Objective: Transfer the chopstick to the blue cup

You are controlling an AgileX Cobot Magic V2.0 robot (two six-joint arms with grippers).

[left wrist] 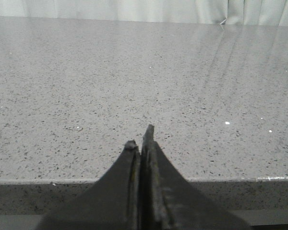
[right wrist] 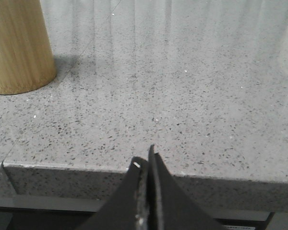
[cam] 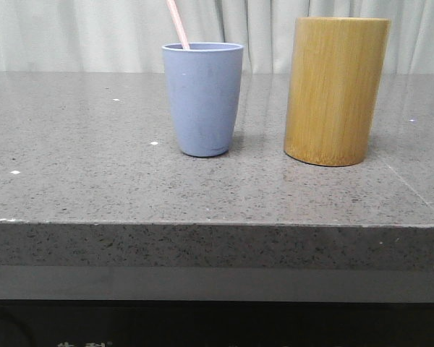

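chopstick [cam: 178, 24] leans in cup [cam: 202, 97] | likely light, stiff, slippery; pinch exposed upper shaft | left claw [left wrist: 141, 139], right claw [right wrist: 146, 160] pressed together, empty

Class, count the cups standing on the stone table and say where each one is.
2: the blue cup at centre, holding the chopstick, and the bamboo cup to its right.

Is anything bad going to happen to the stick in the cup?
Maybe. The chopstick leans on the rim of the blue cup and sticks out well above it, so a bump might tip the cup or flick the stick out. The bamboo holder stands close beside the cup, so an arm reaching in could knock one into the other.
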